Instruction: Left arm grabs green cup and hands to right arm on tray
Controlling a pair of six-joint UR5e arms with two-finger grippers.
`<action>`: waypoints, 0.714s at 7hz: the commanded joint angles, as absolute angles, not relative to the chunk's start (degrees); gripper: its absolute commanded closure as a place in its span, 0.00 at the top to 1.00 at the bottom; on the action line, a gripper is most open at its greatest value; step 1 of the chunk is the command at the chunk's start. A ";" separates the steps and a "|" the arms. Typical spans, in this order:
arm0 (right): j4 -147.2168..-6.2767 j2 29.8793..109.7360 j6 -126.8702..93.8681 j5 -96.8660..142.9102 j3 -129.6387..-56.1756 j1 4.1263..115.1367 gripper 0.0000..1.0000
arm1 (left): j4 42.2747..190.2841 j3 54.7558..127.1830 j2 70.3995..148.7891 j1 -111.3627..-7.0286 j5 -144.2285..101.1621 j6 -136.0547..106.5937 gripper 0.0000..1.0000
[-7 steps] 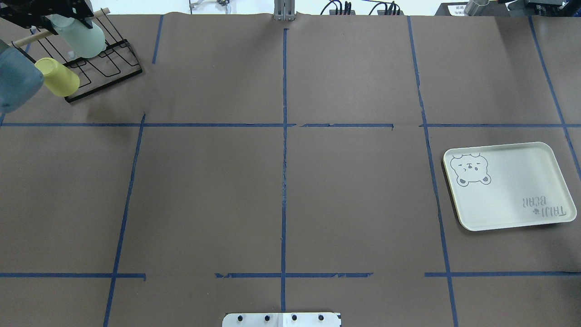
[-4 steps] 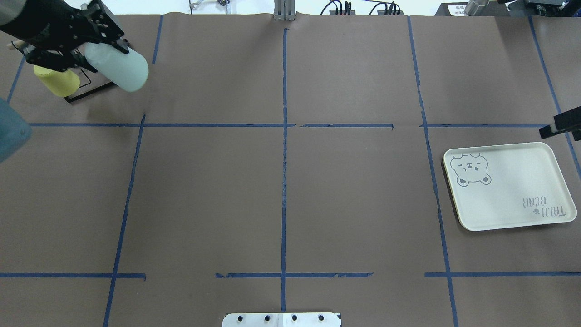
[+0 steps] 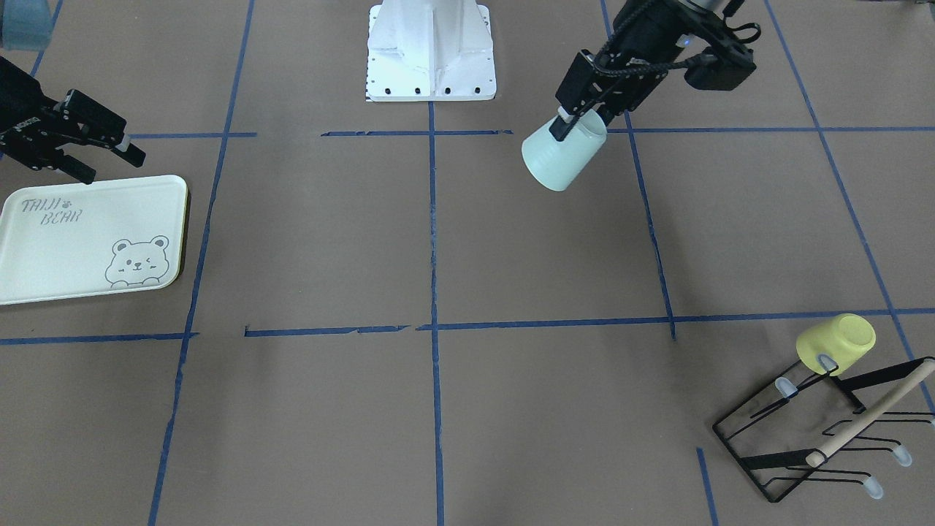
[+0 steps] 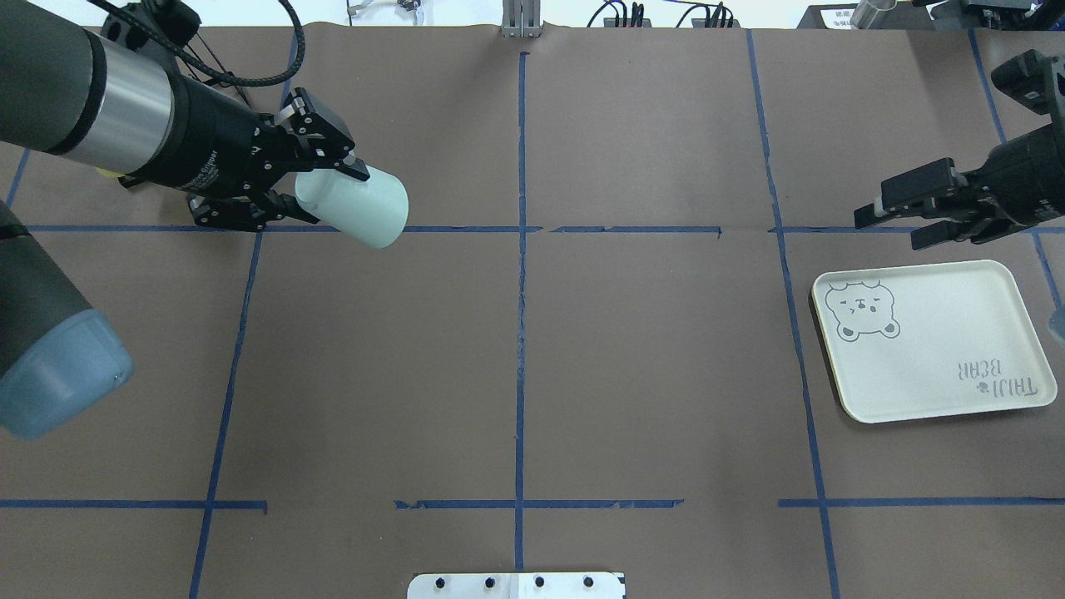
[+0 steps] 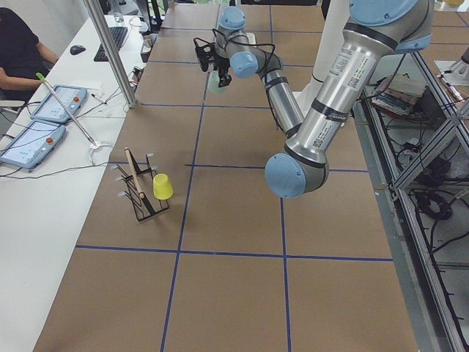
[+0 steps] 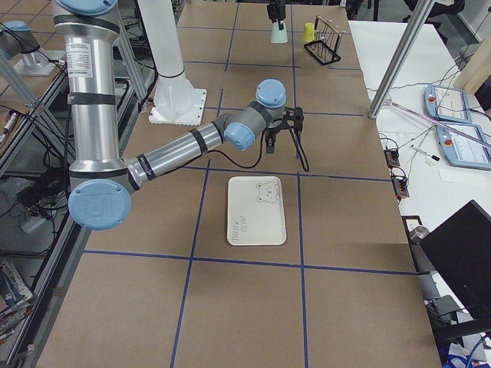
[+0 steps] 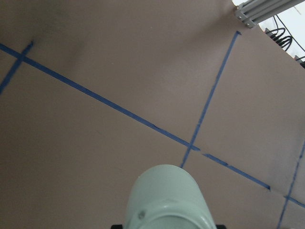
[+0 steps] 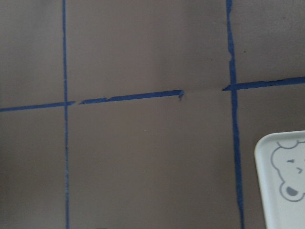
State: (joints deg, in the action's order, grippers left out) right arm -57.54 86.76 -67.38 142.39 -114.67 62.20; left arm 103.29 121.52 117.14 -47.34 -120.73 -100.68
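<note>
Gripping the green cup (image 4: 359, 208) by its base, the left tool (image 4: 324, 193) is clamped on it, cup off the desk (image 4: 582, 374), long axis straight out from the tool, rim leading, tilted down; looks light, rigid, smooth, so take the bare rim end; right tool (image 4: 895, 226) spread open, tray (image 4: 932, 359) just beside it

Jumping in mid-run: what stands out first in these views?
The left gripper holds the green cup tilted on its side in the air over the table's left half. On the other side, the right gripper hangs open and empty near the bear tray. A yellow cup hangs on the black wire rack in the far left corner.
</note>
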 commanded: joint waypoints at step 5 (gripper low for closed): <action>-35.51 75.61 -106.59 142.38 -113.99 55.47 0.99 | 152.32 109.98 116.81 -43.51 -118.83 -122.86 0.04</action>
